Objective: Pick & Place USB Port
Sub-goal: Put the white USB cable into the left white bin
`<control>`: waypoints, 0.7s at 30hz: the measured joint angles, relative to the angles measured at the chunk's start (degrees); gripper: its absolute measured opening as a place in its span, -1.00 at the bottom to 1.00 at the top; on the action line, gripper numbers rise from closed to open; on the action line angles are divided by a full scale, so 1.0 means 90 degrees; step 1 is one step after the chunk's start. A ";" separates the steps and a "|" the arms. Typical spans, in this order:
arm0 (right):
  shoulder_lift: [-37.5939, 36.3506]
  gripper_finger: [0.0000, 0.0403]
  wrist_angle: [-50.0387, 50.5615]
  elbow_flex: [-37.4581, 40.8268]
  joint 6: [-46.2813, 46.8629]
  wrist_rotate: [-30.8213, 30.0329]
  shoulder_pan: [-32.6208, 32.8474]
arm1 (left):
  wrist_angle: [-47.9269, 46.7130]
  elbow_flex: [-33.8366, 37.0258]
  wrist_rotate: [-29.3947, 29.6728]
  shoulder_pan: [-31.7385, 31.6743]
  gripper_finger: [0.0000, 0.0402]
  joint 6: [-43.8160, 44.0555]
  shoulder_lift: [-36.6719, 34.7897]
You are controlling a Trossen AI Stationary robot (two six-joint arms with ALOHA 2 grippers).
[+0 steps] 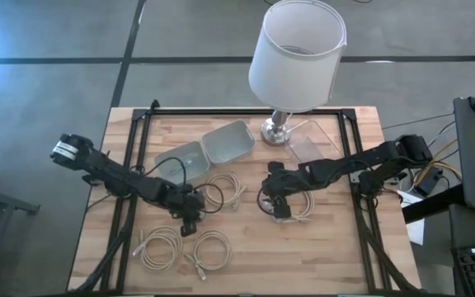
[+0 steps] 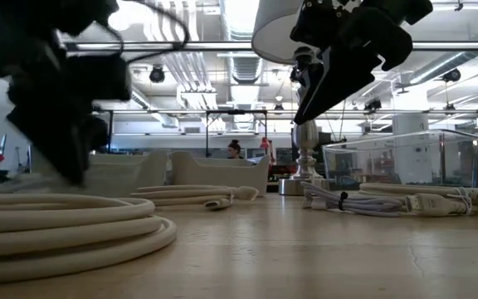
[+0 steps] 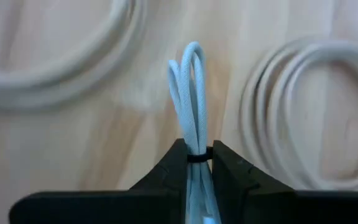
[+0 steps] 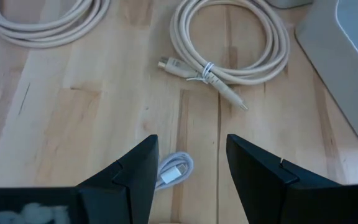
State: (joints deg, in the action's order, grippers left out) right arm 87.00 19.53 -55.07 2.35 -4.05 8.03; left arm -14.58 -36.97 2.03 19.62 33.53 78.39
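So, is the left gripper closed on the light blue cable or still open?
Closed: in the left wrist view the left gripper pinches the bundled light blue cable, fingers pressed against both sides.

no readable text, no labels, no brand marks, no numbers on anything in view

overall light: bright and even; my table [image 1: 246,247] shows no dark corner in the high view.
source: ceiling strip lights glow behind me in the low view and are burnt out to white.
lamp [image 1: 297,51]: its shade looks very white from above.
shadows: soft and short, only a weak one under my arms.
low view: my left arm is a dark blurred mass; the near cable coil [image 2: 65,228] is out of focus.
left wrist view: the coils on the wood are blurred; the pale blue cable [image 3: 191,93] is sharper.
right wrist view: sharp, wood grain is clear.
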 joint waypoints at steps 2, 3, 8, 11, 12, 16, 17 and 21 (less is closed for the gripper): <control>0.0000 -0.07 -0.0005 0.0000 0.0000 0.0000 0.0000 | -0.0179 -0.0296 0.0247 -0.0001 -0.74 -0.0228 0.0000; 0.0000 -0.07 -0.0004 0.0002 0.0000 0.0000 0.0000 | -0.0302 -0.0456 0.0377 -0.0012 -0.73 -0.0339 -0.0002; 0.0000 -0.07 -0.0007 0.0003 0.0000 0.0000 0.0002 | -0.1482 -0.1442 0.1105 -0.0099 -0.70 -0.1002 -0.0089; 0.0000 -0.07 -0.0007 0.0007 0.0004 0.0000 0.0002 | -0.2770 -0.2032 0.1899 -0.0195 -0.69 -0.1069 -0.0161; 0.0000 -0.07 -0.0005 0.0007 0.0007 0.0000 0.0002 | -0.3185 -0.2182 0.2119 -0.0246 -0.69 -0.1074 -0.0180; 0.0000 -0.07 -0.0007 0.0007 0.0000 0.0000 0.0002 | -0.4433 -0.2451 0.2411 -0.0625 -0.69 -0.1073 -0.0303; 0.0000 -0.07 -0.0007 0.0007 0.0000 -0.0001 0.0002 | -0.4613 -0.2431 0.2406 -0.0748 -0.69 -0.1079 -0.0333; 0.0000 -0.07 -0.0014 0.0007 0.0000 -0.0001 0.0002 | -0.5006 -0.2156 0.2403 -0.1357 -0.68 -0.1165 -0.0406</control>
State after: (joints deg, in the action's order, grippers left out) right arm 87.00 19.40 -55.00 2.35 -4.07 8.05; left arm -59.63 -56.37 23.66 7.41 23.05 74.74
